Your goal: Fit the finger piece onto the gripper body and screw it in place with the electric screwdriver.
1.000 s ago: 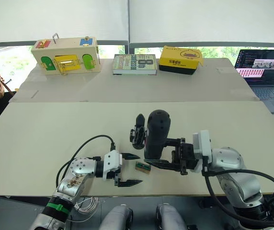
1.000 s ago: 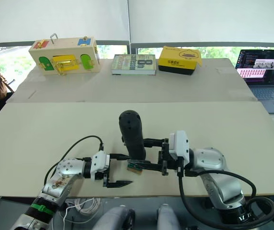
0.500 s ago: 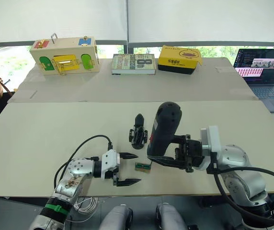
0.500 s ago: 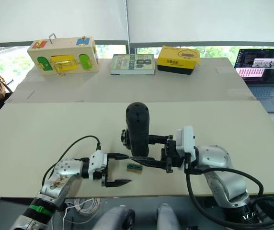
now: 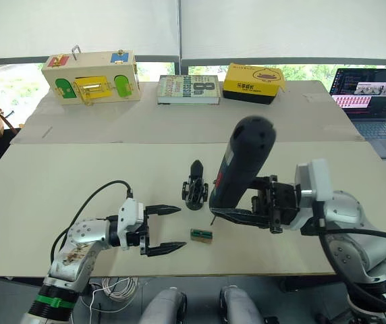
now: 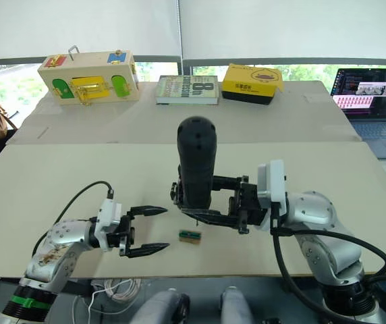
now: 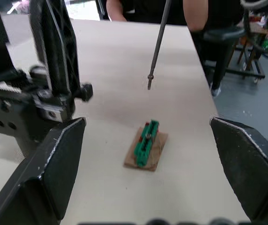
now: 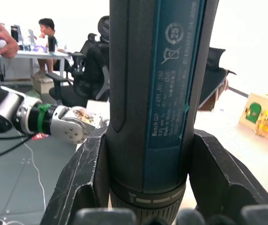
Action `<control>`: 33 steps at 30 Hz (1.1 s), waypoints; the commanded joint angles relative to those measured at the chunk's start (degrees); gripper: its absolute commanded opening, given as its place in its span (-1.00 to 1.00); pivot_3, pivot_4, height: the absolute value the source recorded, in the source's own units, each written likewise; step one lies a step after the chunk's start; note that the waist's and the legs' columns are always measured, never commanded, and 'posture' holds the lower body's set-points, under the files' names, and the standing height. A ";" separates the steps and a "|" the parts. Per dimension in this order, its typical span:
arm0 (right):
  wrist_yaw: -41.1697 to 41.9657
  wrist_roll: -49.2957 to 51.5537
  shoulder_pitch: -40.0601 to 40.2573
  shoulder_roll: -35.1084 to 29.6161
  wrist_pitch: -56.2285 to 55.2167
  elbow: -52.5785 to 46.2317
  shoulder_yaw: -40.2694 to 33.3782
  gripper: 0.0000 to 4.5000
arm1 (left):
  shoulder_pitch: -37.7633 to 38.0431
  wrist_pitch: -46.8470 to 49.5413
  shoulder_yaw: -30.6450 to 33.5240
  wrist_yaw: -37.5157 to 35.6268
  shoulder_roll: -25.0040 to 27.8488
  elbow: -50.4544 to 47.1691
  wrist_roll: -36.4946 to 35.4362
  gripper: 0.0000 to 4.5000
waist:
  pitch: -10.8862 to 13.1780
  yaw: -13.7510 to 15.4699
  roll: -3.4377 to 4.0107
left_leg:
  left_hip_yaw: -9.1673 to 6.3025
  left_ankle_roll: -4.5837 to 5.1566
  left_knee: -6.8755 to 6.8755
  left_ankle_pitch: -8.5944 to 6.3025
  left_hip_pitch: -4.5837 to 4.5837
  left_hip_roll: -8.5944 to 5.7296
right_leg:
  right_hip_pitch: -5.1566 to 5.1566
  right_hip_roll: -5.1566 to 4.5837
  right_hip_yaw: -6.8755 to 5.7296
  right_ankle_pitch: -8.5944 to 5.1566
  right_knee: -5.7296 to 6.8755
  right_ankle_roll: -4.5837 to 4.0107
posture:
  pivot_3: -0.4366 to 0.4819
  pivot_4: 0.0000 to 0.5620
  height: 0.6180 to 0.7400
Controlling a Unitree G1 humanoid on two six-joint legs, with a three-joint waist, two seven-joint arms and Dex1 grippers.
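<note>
My right gripper (image 5: 241, 214) is clamped on the electric screwdriver (image 5: 241, 170), a long thick black cylinder with a rounded top, held nearly upright and leaning a little away from me. My right wrist view shows what the head views cannot: a blue label panel with printed marks running down its barrel, and my two black fingers (image 8: 82, 178) pressed against it on either side. My left wrist view shows the screwdriver's thin metal bit (image 7: 156, 44) hanging in the air above the tabletop, its tip clear of everything.

My left gripper (image 5: 164, 229) hovers with its black fingers spread wide, holding nothing. Just beyond its fingertips, towards my right gripper, lies a small green-and-tan rectangular block (image 7: 146, 150), flat on the beige table (image 5: 78, 182).

The gripper body (image 5: 195, 192), a small chunky black ribbed block, stands on the table just beside the screwdriver's lower end, on the side facing my left arm. A black tapered point rises from its top; whether that is the finger piece already seated I cannot tell, since the two black shapes merge. In the right eye view the screwdriver covers most of the body.

Past both grippers the table lies open up to a seam, well apart from a wooden latch box (image 5: 92, 75), a book (image 5: 189, 89) and a yellow box (image 5: 252, 82) along the far edge. A laptop (image 5: 372, 101) sits far off beyond my right arm.
</note>
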 commanded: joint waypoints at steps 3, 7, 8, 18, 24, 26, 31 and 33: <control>-3.45 6.79 -5.56 -1.27 3.11 -3.29 -4.40 -0.13 | -1.45 5.48 5.16 0.90 2.29 -2.84 -5.35 1.00 | 0.02 0.01 -0.04 | 0.00 0.01 0.00 0.00 0.00 0.00 | 0.00 0.01 -0.01 0.00 0.00 0.00 | -0.05 -0.47 1.00; -5.50 9.77 -8.95 -1.85 5.39 -2.94 -5.77 -0.13 | -3.19 7.48 7.48 1.66 2.28 -1.62 -6.95 1.00 | 0.04 0.02 -0.07 | 0.00 0.01 0.00 0.01 -0.02 -0.01 | -0.01 0.03 -0.02 0.00 -0.01 -0.01 | -0.05 -0.47 1.00; -5.95 10.58 -10.05 -2.09 6.05 -2.63 -6.16 -0.13 | -4.07 7.89 8.20 2.38 1.93 -0.90 -7.27 1.00 | 0.05 0.02 -0.07 | 0.00 0.01 0.00 0.01 -0.02 -0.01 | -0.01 0.04 -0.02 0.00 0.00 -0.01 | -0.05 -0.47 1.00; -9.74 13.21 -21.13 -0.85 10.56 2.63 -5.22 -0.13 | -9.28 4.56 7.81 3.51 0.48 7.39 -1.96 1.00 | 0.06 -0.09 -0.10 | 0.02 0.05 0.00 0.02 -0.06 -0.02 | -0.06 0.02 -0.01 0.05 -0.02 -0.06 | -0.05 -0.47 1.00; -10.60 9.23 -26.58 3.01 11.17 6.50 -0.42 -0.13 | -11.22 1.93 6.13 3.27 -1.86 11.24 0.92 1.00 | 0.06 -0.11 -0.11 | 0.05 0.08 -0.03 0.03 -0.07 0.00 | -0.11 0.01 -0.01 0.06 -0.01 -0.09 | -0.05 -0.47 1.00; -10.46 7.61 -27.60 3.99 11.09 7.58 1.01 -0.13 | -11.26 1.39 5.47 2.66 -2.12 11.59 1.52 1.00 | 0.06 -0.12 -0.11 | 0.05 0.09 -0.03 0.04 -0.09 -0.02 | -0.13 0.02 -0.02 0.06 -0.01 -0.10 | -0.05 -0.47 1.00; -9.87 4.05 -29.07 6.44 10.98 9.43 4.05 -0.13 | -10.82 0.13 4.51 1.74 -2.29 12.15 2.48 1.00 | 0.06 -0.15 -0.11 | 0.06 0.09 -0.03 0.04 -0.12 -0.03 | -0.19 0.06 -0.02 0.07 0.00 -0.11 | -0.05 -0.47 1.00; -9.29 2.94 -29.04 6.83 11.09 9.78 4.88 -0.13 | -10.67 -0.04 4.31 1.80 -2.41 12.54 3.00 1.00 | 0.06 -0.15 -0.11 | 0.06 0.09 -0.03 0.04 -0.14 -0.03 | -0.22 0.05 -0.03 0.07 0.01 -0.11 | -0.05 -0.47 1.00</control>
